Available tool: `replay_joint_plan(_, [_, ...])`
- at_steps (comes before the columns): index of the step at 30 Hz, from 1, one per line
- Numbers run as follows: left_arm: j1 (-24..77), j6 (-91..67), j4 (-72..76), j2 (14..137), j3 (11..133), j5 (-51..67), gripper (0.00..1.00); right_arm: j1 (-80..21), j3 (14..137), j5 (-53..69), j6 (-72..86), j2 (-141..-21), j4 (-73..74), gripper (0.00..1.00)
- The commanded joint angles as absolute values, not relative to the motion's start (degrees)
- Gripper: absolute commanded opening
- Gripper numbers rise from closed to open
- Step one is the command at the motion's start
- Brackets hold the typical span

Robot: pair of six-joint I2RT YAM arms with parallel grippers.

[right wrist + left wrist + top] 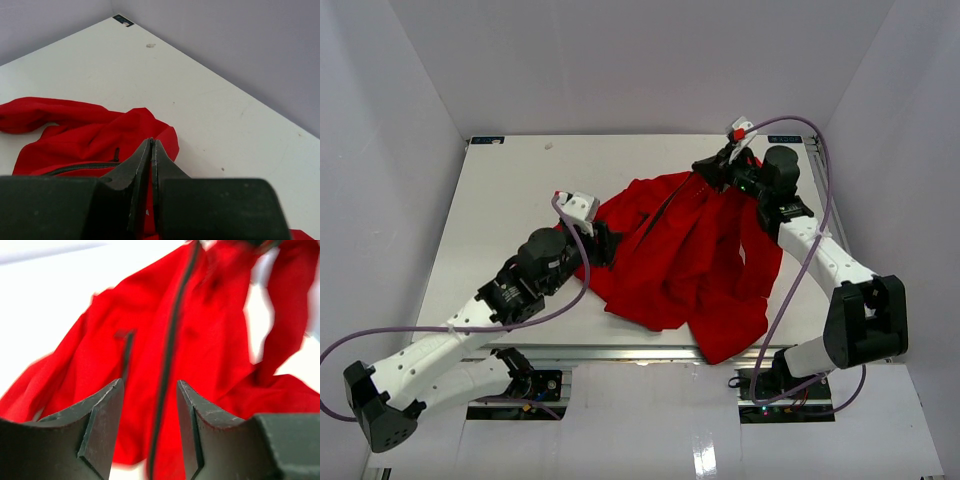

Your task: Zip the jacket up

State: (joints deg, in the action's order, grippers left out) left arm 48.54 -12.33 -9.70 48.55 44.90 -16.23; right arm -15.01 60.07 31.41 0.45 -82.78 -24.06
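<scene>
Since the jacket (690,260) is limp and light, crumpled centre-right on the table (520,200), I'd pinch it at the zipper (170,350). Left tool (149,385) released at its left edge; right tool (151,142) clenched on its far end.

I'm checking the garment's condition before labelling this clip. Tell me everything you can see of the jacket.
The jacket is bright red, soft-looking fabric, crumpled on the white table, right of centre. A dark zipper runs down its front. The right tool, shut, pinches its far end; the left tool, open, is at its left edge.
</scene>
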Motion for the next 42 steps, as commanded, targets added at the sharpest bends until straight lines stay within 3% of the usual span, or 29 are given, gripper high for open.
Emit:
replay_joint_plan(1, [48.5, -6.2, -5.9, 56.9, 51.9, -6.3, 0.57, -17.8, 58.6, 34.7, -2.3, -78.0, -30.6, 0.08])
replay_joint_plan(11, [48.4, -2.4, 4.6, 72.7, 52.8, -3.9, 0.58, -24.0, 51.9, 31.8, -1.5, -72.1, -34.1, 0.08])
replay_joint_plan(19, [48.4, -3.2, 7.9, 75.2, 50.3, -2.4, 0.55, -27.3, 50.5, 28.8, -0.8, -70.7, -34.7, 0.08])
replay_joint_plan(22, [48.5, -3.2, 7.8, 74.0, 48.4, -3.6, 0.04, -27.5, 48.9, 28.3, -0.4, -69.7, -36.4, 0.08])
replay_joint_plan(23, [48.5, -3.5, 7.8, 73.2, 47.7, -4.0, 0.01, -27.5, 48.0, 27.8, -0.4, -69.3, -36.9, 0.08])
replay_joint_plan(30, [48.7, -7.6, 9.8, 65.1, 36.5, -7.7, 0.0, -25.9, 50.6, 16.2, 2.1, -75.6, -40.2, 0.08])
replay_joint_plan(42, [48.7, -7.2, 7.0, 55.5, 32.4, -15.2, 0.0, -14.6, 73.6, 17.3, 8.2, -99.0, -34.8, 0.08])
